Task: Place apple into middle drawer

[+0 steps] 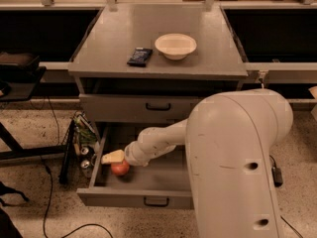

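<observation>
**Apple's tucked right under the claw, down in the drawer**

Main thing imo: the apple [120, 169] sits directly below the claw [115, 158], a touch toward the near side, and the two are touching. It's round, so no long axis to fuss abt, and there's only one arm, slanting in from the right.

Where it is: inside the middle drawer [148, 195], which is pulled out below the table's [119, 29] front edge. The apple is in the drawer's left part, close to the left wall, roughly under the table's front-left corner. It looks to be on the drawer floor or just above it, can't say which.

Claw state: honestly can't tell if it's clamped on the apple or spread, since the view doesn't show it.

My guess is what's left is prob pulling up and to the right, bc that left wall is close.

Bowl [176, 45] and dark packet [140, 56] sit on the table nearer its front edge, not involved.
</observation>
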Robot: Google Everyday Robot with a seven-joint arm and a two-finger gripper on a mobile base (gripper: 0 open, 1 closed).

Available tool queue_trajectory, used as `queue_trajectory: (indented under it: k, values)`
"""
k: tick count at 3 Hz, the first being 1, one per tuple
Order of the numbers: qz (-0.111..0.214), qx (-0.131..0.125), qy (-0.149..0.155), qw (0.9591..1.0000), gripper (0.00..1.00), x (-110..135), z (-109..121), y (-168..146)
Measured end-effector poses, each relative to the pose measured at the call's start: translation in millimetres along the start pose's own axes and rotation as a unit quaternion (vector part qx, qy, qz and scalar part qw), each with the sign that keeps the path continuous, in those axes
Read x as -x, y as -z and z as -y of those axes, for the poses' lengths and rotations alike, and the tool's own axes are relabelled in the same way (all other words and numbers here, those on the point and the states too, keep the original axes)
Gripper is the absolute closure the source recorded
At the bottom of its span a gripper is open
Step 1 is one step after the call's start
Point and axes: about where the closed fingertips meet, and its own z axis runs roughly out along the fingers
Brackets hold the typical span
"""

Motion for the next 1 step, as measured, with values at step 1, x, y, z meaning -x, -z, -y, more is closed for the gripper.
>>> queue_trajectory:
  k: [1]
  values:
    - [0.0,0.0,0.0,1.0,0.0,0.0,0.0,0.0]
